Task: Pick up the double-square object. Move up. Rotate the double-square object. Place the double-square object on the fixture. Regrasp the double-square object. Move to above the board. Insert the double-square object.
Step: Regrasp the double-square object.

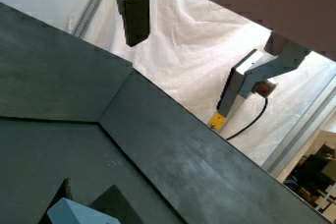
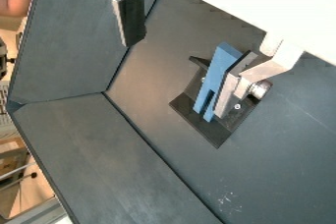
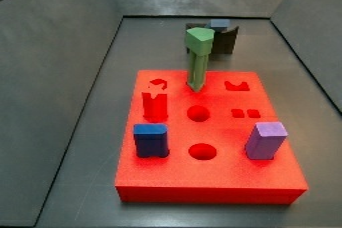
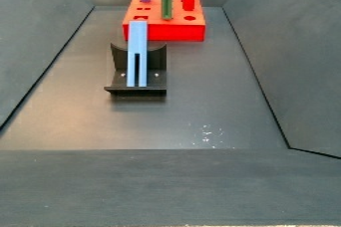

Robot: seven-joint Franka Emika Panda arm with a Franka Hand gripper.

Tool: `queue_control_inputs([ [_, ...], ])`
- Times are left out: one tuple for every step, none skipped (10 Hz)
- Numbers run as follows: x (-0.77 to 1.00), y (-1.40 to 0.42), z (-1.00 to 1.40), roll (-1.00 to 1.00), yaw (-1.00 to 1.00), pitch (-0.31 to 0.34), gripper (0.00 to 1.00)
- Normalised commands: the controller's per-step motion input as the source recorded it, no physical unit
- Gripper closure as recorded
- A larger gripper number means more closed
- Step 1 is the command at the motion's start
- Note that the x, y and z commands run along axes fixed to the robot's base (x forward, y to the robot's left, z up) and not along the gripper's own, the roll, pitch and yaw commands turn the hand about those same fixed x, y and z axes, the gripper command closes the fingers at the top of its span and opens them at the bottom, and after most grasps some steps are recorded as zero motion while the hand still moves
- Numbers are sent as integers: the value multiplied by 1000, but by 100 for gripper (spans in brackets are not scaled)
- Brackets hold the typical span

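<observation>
The double-square object is seen leaning upright on the fixture, just in front of the board. The pincer is held above it with nothing between its widely parted fingers. No readable writing is seen.

The gripper hangs in the air with its jaws spread wide and nothing between them; two dark-padded fingers show in both wrist views
</observation>
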Motion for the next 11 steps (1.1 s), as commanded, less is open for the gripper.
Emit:
queue_control_inputs([
  [232,-46,-31,123,90,63,0],
  [231,-46,-30,122,91,64,0],
  [231,-45,-30,121,91,65,0],
  [231,-44,-29,121,92,65,0],
  [231,-44,-28,121,92,65,0],
  [230,-44,-28,120,93,66,0],
  [230,-44,-27,120,93,66,0],
  [230,-44,-27,120,93,66,0],
  [230,-44,-27,120,93,66,0],
  [230,-44,-26,120,93,66,0],
  [230,-43,-26,120,94,66,0],
])
